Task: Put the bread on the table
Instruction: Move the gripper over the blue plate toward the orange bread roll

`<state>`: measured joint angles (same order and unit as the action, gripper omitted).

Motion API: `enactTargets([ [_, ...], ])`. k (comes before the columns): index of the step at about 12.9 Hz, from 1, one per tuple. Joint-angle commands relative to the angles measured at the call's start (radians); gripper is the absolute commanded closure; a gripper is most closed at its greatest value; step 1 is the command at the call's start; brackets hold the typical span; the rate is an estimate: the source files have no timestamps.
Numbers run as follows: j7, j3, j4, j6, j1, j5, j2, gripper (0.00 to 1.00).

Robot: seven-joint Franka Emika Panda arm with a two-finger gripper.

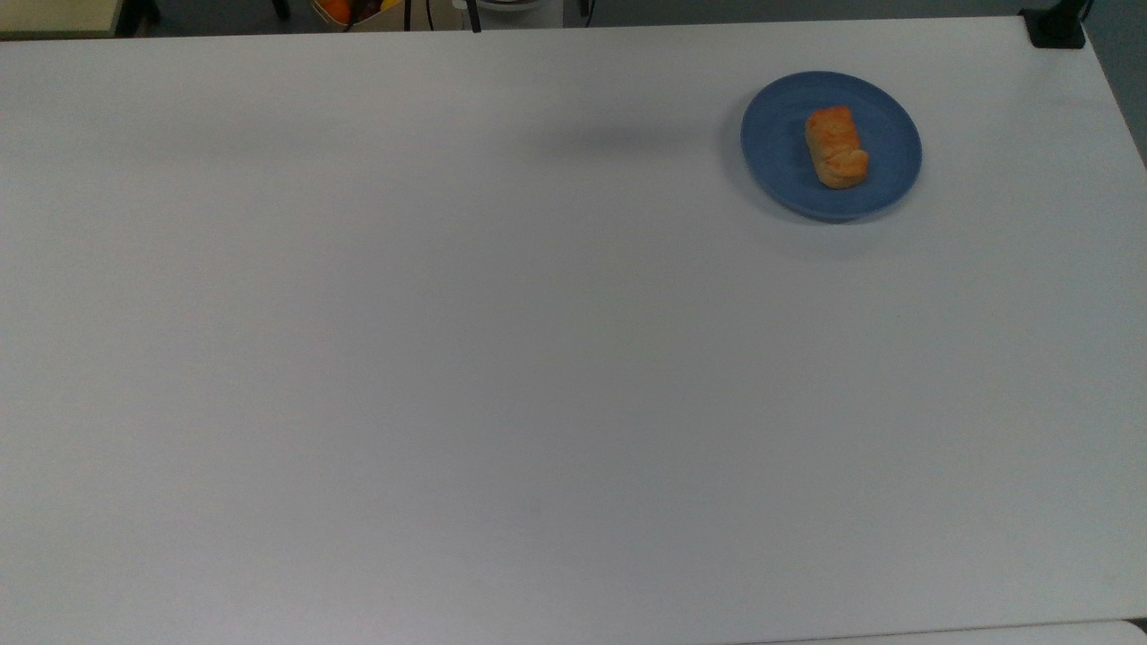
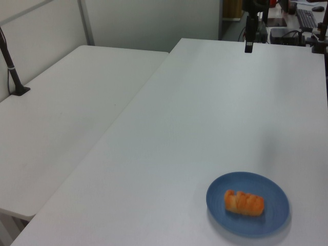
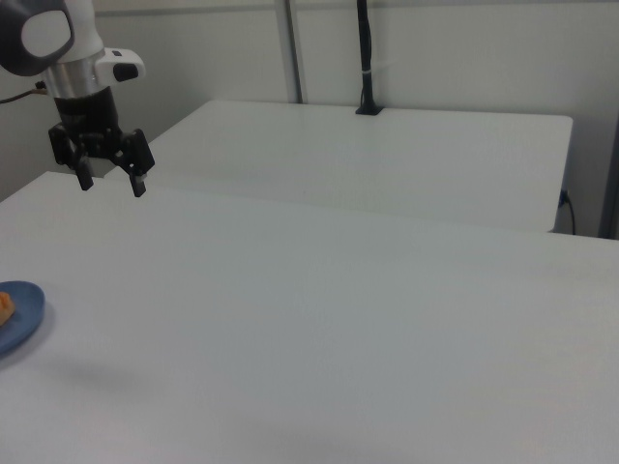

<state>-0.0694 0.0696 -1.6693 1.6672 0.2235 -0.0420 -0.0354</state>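
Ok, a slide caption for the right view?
Open Panda gripper raised above white table; bread on blue plate at frame's left edge.
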Motion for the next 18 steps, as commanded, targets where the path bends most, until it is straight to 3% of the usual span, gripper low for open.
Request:
enactTargets([
  [1, -0.017, -0.001, -0.032, -0.017, 0.013, -0.045, -0.014, 0.0],
  [3, -0.012, -0.007, -0.049, -0.023, 0.043, -0.05, -0.012, 0.0],
  [6, 0.005, -0.06, -0.059, -0.063, 0.086, -0.058, 0.003, 0.0],
  [13, 0.215, -0.305, -0.058, -0.009, 0.121, -0.067, 0.089, 0.0],
  [18, 0.42, -0.326, -0.082, 0.187, 0.229, -0.062, 0.202, 0.0],
])
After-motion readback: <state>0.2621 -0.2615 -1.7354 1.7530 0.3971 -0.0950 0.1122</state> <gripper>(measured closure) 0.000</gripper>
